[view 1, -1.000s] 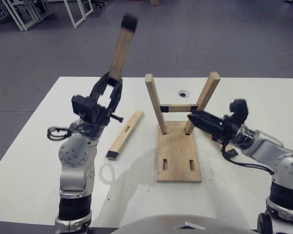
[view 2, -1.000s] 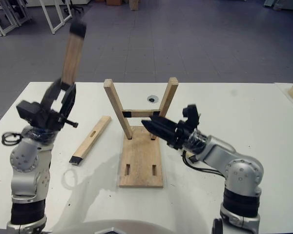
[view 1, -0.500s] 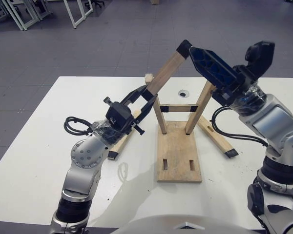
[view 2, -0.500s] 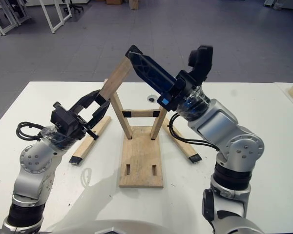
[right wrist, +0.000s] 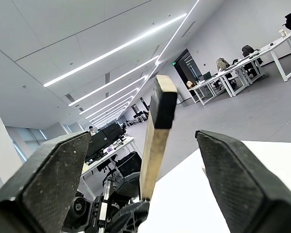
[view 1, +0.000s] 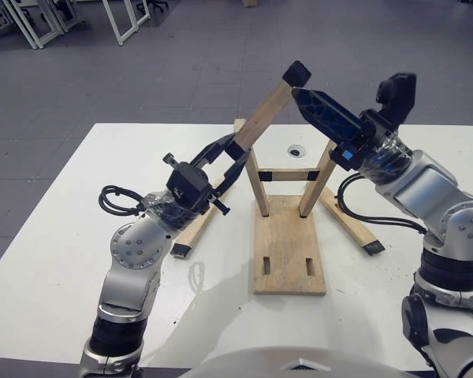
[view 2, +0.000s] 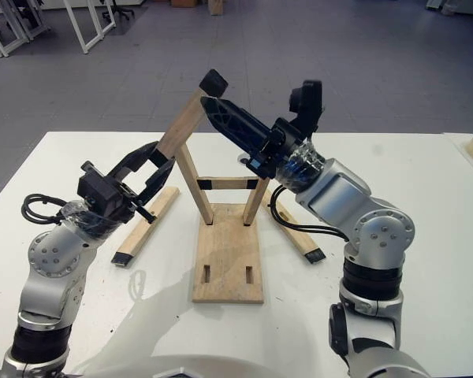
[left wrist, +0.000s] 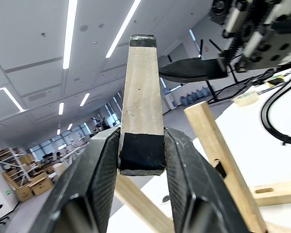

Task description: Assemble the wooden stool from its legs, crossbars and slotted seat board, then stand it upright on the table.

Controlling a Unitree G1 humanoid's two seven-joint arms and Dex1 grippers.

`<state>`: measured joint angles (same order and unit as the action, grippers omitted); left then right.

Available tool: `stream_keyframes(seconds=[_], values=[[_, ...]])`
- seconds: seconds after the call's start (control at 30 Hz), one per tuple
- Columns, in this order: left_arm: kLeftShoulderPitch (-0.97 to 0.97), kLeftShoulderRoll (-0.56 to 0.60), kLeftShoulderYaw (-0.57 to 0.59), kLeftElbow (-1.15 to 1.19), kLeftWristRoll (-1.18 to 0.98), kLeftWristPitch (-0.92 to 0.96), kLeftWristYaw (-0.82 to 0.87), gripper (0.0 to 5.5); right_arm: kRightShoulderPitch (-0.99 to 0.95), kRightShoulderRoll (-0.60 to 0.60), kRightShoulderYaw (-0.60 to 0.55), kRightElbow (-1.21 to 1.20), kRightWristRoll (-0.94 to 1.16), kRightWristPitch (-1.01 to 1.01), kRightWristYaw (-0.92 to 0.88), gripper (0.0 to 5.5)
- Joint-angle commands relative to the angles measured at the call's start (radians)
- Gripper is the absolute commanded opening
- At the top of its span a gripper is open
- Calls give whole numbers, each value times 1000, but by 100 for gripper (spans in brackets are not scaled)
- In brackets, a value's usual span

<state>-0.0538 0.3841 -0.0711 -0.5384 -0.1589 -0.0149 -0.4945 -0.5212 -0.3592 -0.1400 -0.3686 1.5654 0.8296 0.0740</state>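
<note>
Here, on the white table point(view 1: 63, 260), the left gripper point(view 1: 235, 151) is squeezed tight on the black bottom end of a wooden crossbar point(view 1: 266, 110), which leans up toward 1 o'clock. Under that arm a loose leg point(view 1: 191, 231) lies flat, at 9 o'clock from the seat board point(view 1: 288, 260). The board lies flat in the middle, with two legs point(view 1: 252, 169) standing in its far slots and a crossbar point(view 1: 288, 175) joining them. At 3 o'clock from the board lies another loose leg point(view 1: 351, 227). The right gripper point(right wrist: 144, 138) has its fingers wide apart, one on each side of the raised crossbar's top, not touching it.
</note>
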Motion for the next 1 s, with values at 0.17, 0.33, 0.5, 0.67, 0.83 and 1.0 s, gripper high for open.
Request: stream_keyframes(seconds=[0.17,0.33,0.5,0.67,0.83,1.0], values=[[10,19,-16,7,2,-12,-37,132,-52,16,13,13,21,-5,-10,315],[-7,26,-1,30,24,-47,-32,132,-57,7,19,16,44,10,-5,216],[-15,26,-10,49,36,-67,-33,132,-46,-12,11,23,56,20,26,119],[-18,24,-14,48,34,-74,-35,132,-39,-49,21,18,3,28,53,49],[-19,23,-12,39,50,-68,-27,171,-39,-63,10,42,-32,24,55,43],[70,38,-8,68,91,-105,-26,245,-16,-79,-35,49,24,25,25,43]])
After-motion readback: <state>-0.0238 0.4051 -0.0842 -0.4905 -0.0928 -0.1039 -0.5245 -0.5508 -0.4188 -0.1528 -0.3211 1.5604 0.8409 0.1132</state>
